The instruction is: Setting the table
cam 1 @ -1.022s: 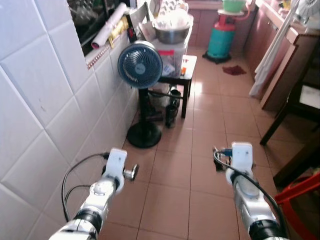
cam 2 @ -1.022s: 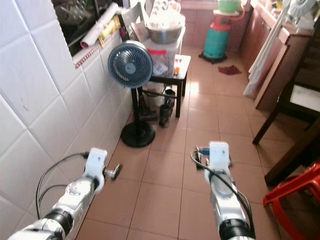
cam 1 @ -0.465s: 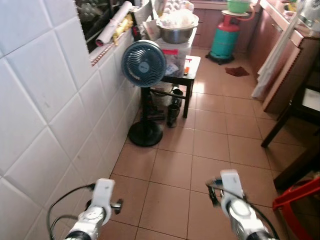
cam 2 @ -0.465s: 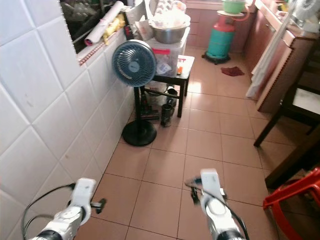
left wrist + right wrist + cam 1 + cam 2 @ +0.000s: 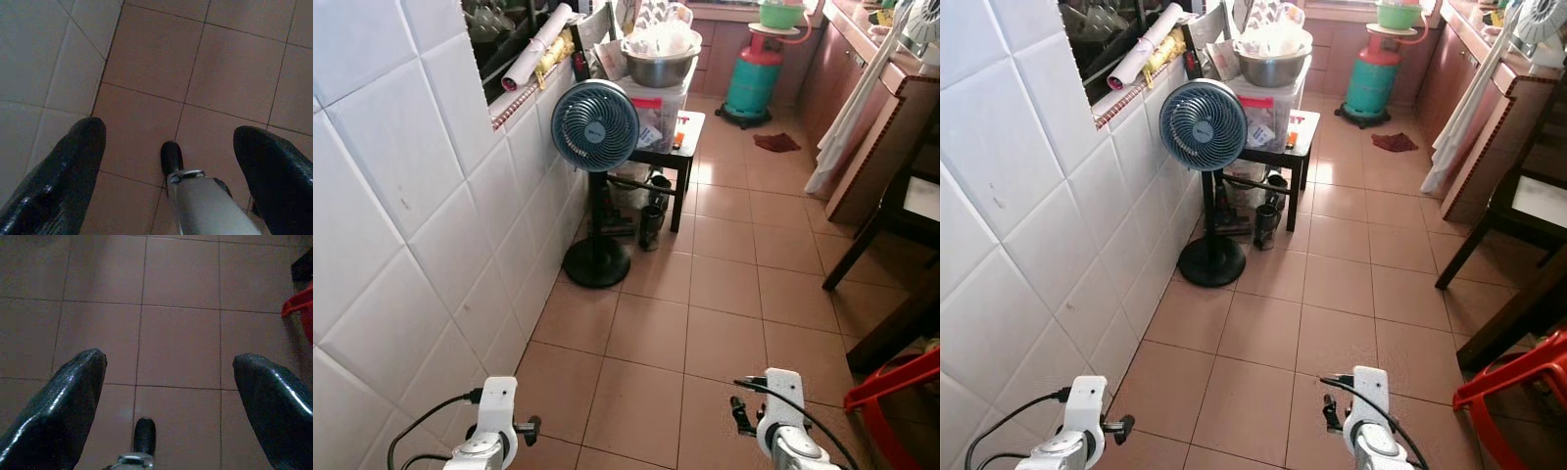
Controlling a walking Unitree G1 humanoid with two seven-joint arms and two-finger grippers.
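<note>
My left arm [image 5: 495, 435] and right arm [image 5: 779, 434] are held low over the brown floor tiles at the bottom edge of the eye views. In the left wrist view the left gripper [image 5: 168, 132] is open, with bare tile and the foot of the white wall between its fingers [image 5: 73, 161]. The right gripper [image 5: 168, 360] is open too, over bare tile, holding nothing. A steel bowl [image 5: 658, 61] with white things in it sits on a plastic box far ahead. A dark wooden table [image 5: 911, 201] stands at the right.
A white tiled wall [image 5: 401, 215] runs close along my left. A blue standing fan [image 5: 595, 125] and a small black side table [image 5: 680, 147] stand ahead on the left. A green gas cylinder [image 5: 752, 83] is at the far end. A red plastic chair [image 5: 899, 392] is near my right arm.
Both arms have dropped from mid-picture to the bottom edge of the eye views. The camera has shifted a little, showing more floor ahead.
</note>
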